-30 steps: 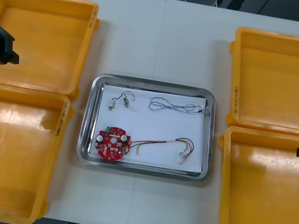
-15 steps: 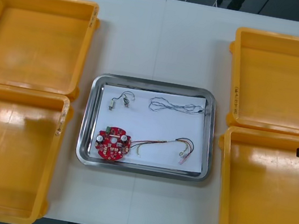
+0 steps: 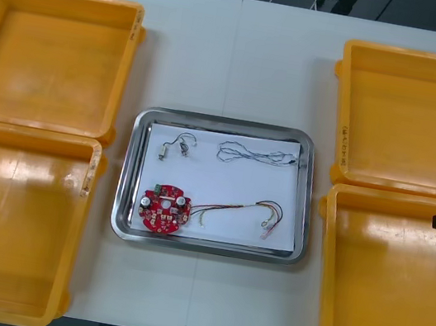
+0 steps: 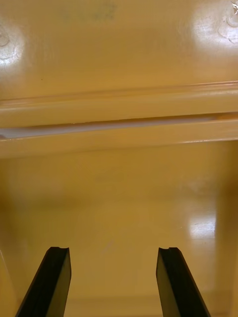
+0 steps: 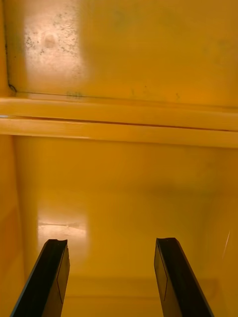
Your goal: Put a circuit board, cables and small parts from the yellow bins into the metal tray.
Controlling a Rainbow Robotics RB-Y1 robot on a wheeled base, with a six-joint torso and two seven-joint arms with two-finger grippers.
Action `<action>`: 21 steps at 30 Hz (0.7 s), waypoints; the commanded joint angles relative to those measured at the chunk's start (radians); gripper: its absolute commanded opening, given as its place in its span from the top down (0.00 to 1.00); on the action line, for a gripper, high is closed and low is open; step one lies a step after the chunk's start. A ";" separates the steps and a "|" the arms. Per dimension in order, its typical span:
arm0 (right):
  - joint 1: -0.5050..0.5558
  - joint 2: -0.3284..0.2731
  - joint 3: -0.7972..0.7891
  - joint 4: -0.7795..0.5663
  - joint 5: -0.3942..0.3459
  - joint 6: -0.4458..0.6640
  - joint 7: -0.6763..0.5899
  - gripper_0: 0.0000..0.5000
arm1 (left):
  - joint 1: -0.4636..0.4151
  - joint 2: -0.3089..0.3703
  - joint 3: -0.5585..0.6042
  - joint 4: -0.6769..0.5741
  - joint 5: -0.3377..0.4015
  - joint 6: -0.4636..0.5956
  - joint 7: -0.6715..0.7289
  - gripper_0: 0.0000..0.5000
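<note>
Tray (image 3: 126,189) holds board (image 3: 164,210), cables (image 3: 257,154) and parts (image 3: 172,149); bins (image 3: 51,60) look bare. Your left gripper (image 5: 111,242) and right gripper (image 4: 111,250) hang spread, empty, over side bins: loading seems done; just park.

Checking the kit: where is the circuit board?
Front view: the circuit board lies in the metal tray, near-left corner, left of the red and yellow cable.

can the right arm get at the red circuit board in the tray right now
Probably yes: the circuit board lies uncovered in the metal tray, and the right end effector hangs open over the right yellow bins.
</note>
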 commanded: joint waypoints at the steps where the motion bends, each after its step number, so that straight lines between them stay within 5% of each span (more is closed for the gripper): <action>1: 0.010 0.005 -0.034 -0.030 -0.007 -0.007 0.004 0.00 | 0.044 0.046 0.025 -0.066 0.026 0.006 -0.137 0.00; 21: 0.010 0.005 -0.034 -0.030 -0.007 -0.007 0.004 0.00 | 0.065 0.046 0.003 -0.086 0.049 0.006 -0.151 0.00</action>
